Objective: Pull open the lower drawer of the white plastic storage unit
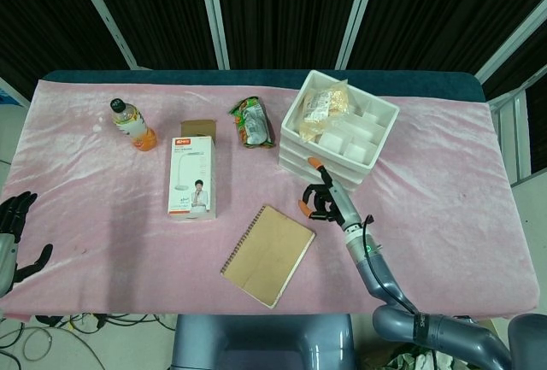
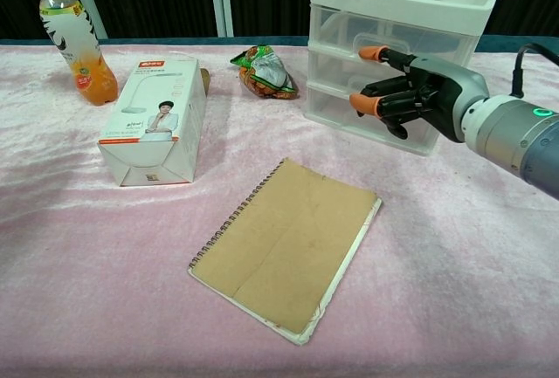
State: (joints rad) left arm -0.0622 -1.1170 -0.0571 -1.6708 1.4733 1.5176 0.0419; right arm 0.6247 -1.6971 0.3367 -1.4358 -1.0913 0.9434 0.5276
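The white plastic storage unit (image 1: 373, 153) (image 2: 444, 14) stands at the back right of the pink cloth, its top tray holding a snack bag. Its drawers are closed; the lower drawer (image 2: 336, 109) sits at cloth level. My right hand (image 1: 323, 199) (image 2: 412, 92) hovers right at the drawer fronts with its orange-tipped fingers (image 2: 364, 103) half curled toward the lower drawer, thumb lower, holding nothing. I cannot tell if it touches the drawer. My left hand (image 1: 13, 237) hovers at the table's near left edge, fingers apart and empty.
A spiral notebook (image 1: 267, 255) (image 2: 288, 243) lies in front of the unit. A white product box (image 1: 191, 177) (image 2: 157, 120), a juice bottle (image 1: 131, 124) (image 2: 77, 42) and a green snack packet (image 1: 252, 122) (image 2: 267, 71) stand to the left.
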